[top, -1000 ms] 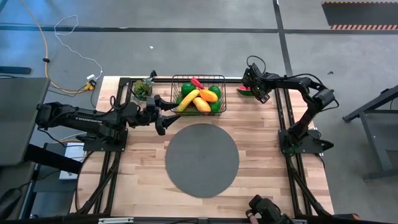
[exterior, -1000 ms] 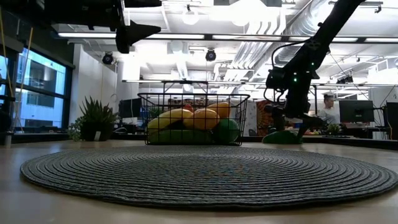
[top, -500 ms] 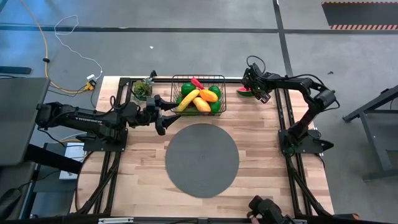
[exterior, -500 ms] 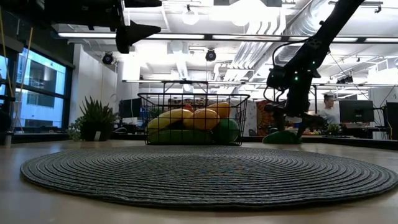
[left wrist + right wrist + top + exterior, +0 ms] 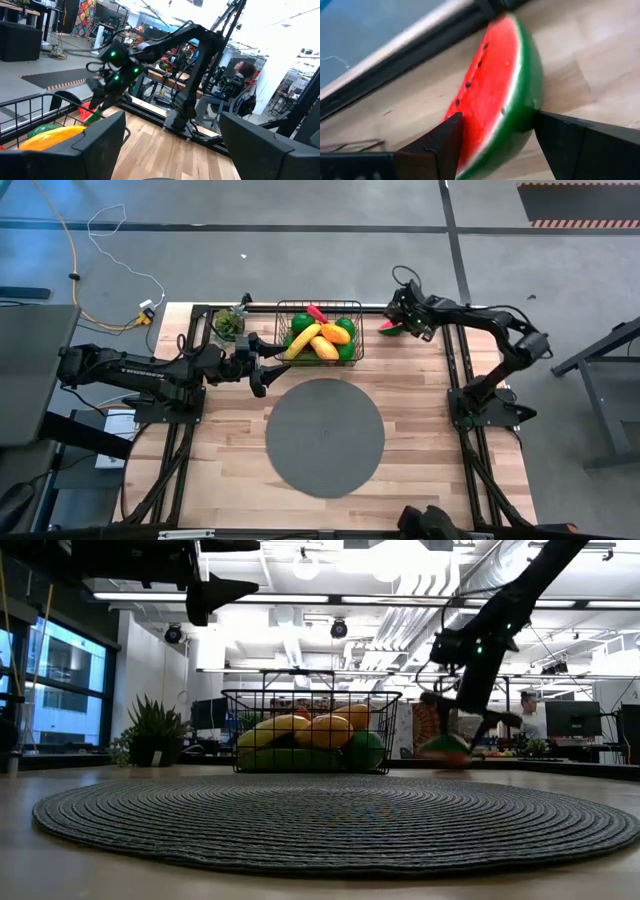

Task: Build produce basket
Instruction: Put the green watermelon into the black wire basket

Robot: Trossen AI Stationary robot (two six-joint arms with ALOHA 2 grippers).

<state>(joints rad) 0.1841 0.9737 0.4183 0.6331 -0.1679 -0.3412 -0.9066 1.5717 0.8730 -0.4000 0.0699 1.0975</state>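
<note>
The black wire basket (image 5: 318, 332) stands at the table's far middle and holds a yellow banana (image 5: 303, 340), orange pieces and green fruit. To its right, a red watermelon slice (image 5: 388, 326) with a green rind is in my right gripper (image 5: 400, 323), which is shut on it. In the low view the slice (image 5: 443, 748) hangs just above the tabletop. My left gripper (image 5: 265, 358) hovers open beside the basket's left near corner, high over the table (image 5: 215, 590), with nothing between its fingers (image 5: 100, 145). My right gripper pinches the watermelon slice between its two fingers: one finger lies on the red face (image 5: 462, 117), the other on the green rind (image 5: 530, 107). The fingers come slanting down from above. The slice is tilted and clear of the table.
A round grey woven mat (image 5: 325, 435) covers the table's middle, in front of the basket. A small potted plant (image 5: 230, 323) stands left of the basket. Black frame rails run along the table's edges (image 5: 447, 355). A person (image 5: 525, 715) sits in the room beyond.
My right gripper has risen and rolled, taking the watermelon slice with it. The slice lay on the table a second ago and now hangs tilted just above it, a little nearer the basket.
</note>
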